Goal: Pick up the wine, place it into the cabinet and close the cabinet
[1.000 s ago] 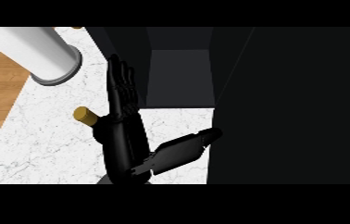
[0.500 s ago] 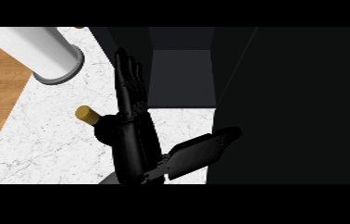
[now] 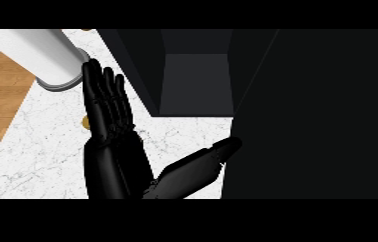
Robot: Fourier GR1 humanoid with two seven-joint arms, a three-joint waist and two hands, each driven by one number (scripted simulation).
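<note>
Of the wine bottle only a sliver of its gold top (image 3: 86,121) shows, on the white marble counter (image 3: 37,156). The rest is hidden behind my left hand (image 3: 111,136). That hand stands over the bottle with its fingers straight and pointing away from me and its thumb (image 3: 203,163) spread out to the right. I cannot tell whether the hand touches the bottle. The dark cabinet (image 3: 193,83) is open just right of the fingers, and its inside looks bare. My right hand does not show.
A large black cabinet door (image 3: 310,116) fills the right side of the view. A white cylinder with a grey base (image 3: 44,56) stands at the upper left. Wooden floor (image 3: 13,86) shows past the counter's left edge.
My left hand has moved to the left across the view, and now covers nearly all of the bottle's gold top. The thumb has shifted slightly left too.
</note>
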